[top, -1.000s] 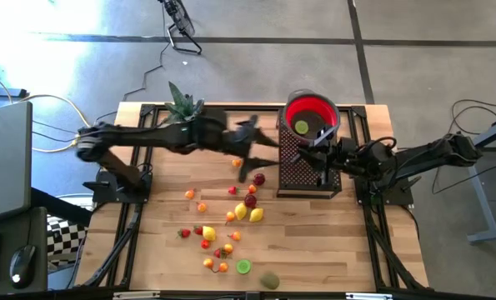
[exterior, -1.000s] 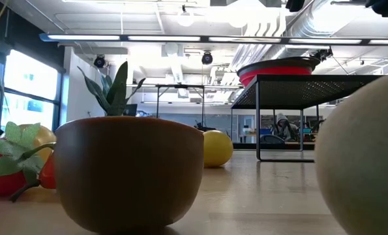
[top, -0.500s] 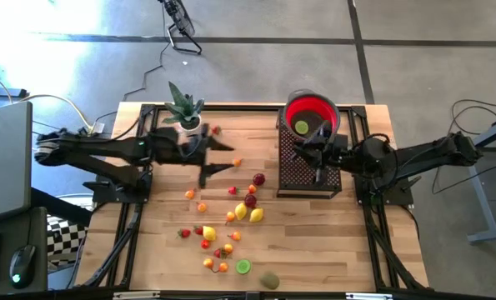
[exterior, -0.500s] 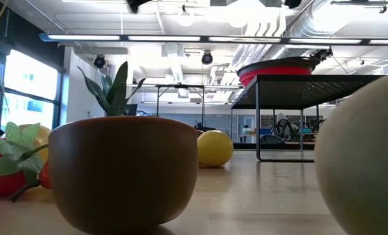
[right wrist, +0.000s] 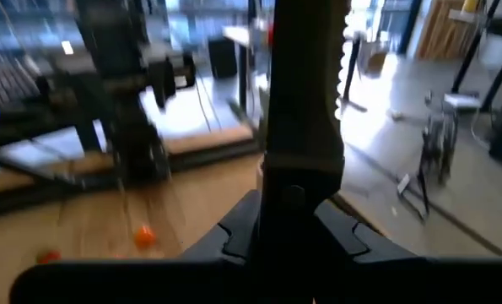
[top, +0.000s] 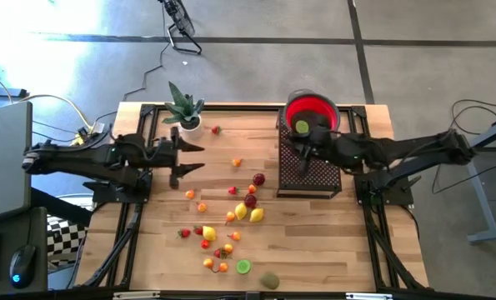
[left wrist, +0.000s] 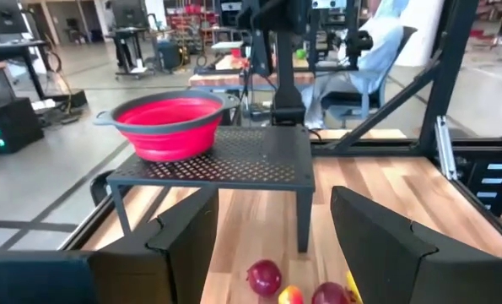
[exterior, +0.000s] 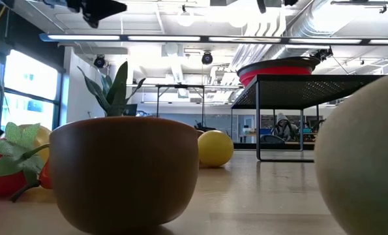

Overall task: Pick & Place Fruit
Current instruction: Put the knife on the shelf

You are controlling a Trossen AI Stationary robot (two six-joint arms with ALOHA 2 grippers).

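Several small toy fruits (top: 246, 208) lie scattered on the wooden table; one green fruit (top: 302, 127) lies in the red bowl (top: 318, 108). The bowl stands on a black mesh stand (top: 310, 173). My left gripper (top: 194, 158) hangs open near the table's left side, pointing level toward the fruits, with nothing between its fingers (left wrist: 183, 241). In its wrist view a dark red fruit (left wrist: 265, 275) lies ahead on the table. My right gripper (top: 302, 143) hovers over the stand beside the bowl, its fingers (right wrist: 305, 118) closed on a long dark object.
A green spiky potted plant (top: 183, 108) stands at the far left of the table. In the low view a brown rounded thing (exterior: 125, 170) and a large pale round thing (exterior: 366, 156) sit close to the camera. A person sits beyond the table (left wrist: 385, 42).
My left gripper has drawn back from above the table's middle toward its left edge, sinking a little and staying open. My right gripper has tipped up from pointing down to nearly level over the stand and has sunk slightly.
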